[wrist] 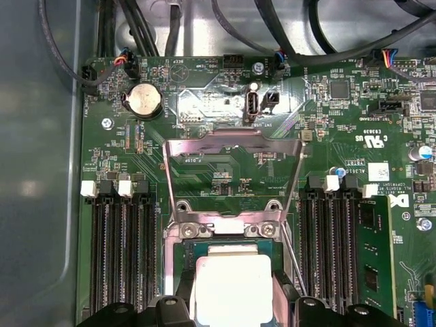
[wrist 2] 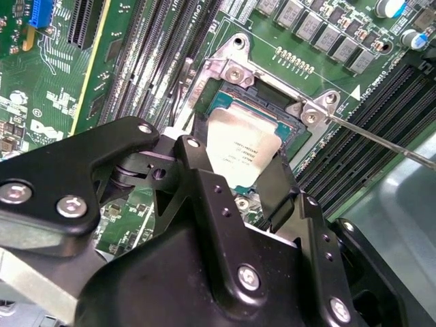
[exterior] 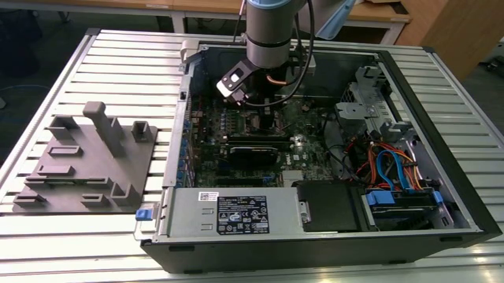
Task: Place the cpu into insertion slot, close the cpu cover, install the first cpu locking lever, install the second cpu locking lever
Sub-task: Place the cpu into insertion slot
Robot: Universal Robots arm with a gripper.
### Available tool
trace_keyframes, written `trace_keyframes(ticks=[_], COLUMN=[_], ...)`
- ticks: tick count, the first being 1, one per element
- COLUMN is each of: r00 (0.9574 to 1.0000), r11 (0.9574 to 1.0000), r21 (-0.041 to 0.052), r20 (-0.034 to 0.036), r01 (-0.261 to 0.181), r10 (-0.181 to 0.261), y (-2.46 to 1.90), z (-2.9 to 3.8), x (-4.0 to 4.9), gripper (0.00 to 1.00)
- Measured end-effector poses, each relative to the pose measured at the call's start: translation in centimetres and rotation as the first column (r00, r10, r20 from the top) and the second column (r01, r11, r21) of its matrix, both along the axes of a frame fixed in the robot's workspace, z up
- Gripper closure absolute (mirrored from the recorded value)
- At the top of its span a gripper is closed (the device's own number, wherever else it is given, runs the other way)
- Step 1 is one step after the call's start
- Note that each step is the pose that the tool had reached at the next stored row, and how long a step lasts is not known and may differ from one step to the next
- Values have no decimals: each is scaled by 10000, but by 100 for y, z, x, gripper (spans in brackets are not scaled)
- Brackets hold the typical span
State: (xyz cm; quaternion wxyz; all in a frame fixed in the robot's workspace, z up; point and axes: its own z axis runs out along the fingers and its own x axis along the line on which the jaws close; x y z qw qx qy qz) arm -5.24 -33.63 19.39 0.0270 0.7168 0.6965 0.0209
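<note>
Inside the open computer case [exterior: 315,254], toward its far side in the exterior view, arm straight down over the green board, hand [exterior: 266,118] low above the socket area. Case on a slatted surface [exterior: 79,236]; grey fixture block [exterior: 87,165] well apart on the exterior view's left.

Hand narrow: by the look of both wrist views, dark fingers [wrist 2: 199,160] pressed on two opposite edges of the cpu [wrist 2: 242,146], so judged gripping it. Cpu flat, silvery top up, directly beneath the hand and inside the rim of the insertion slot [wrist 2: 289,121]. Fully seated or just above the contacts: cannot tell.

Cpu cover [wrist: 235,139] not yet closed: swung open, hinged at the slot edge away from the hand, stretching from there toward the coin battery [wrist: 144,99]. Thin wire locking lever [wrist 2: 381,139] unlatched, running out from a corner of the slot past the memory slots [wrist: 119,259]. Second lever not made out.
</note>
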Motion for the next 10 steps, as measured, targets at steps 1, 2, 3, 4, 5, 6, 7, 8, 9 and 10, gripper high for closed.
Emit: trace_keyframes(ticks=[1, 2, 3, 4, 5, 6, 7, 8, 9, 10], r00=[10000, 10000, 10000, 10000, 10000, 10000, 10000, 10000, 10000, 10000], r11=[10000, 10000, 10000, 10000, 10000, 10000, 10000, 10000, 10000, 10000], r21=[-1, 0, 1, 1, 4, 8, 16, 14, 7, 6], r20=[0, 0, 0, 0, 1, -1, -5, -21, -41, -45], r01=[0, 0, 0, 0, 0, 0, 0, 1, 0, 1], r10=[0, 0, 0, 0, 0, 0, 0, -1, 0, -1], y=[1, 1, 1, 2, 2, 3, 4, 4, 3, 3], z=[-1, -2, -3, -3, -4, -1, 5, 15, 23, 24], x=[0, 0, 0, 0, 0, 0, 1, 1, 1, 0], gripper=[47, 47, 47, 47, 47, 47, 47, 47, 47, 47])
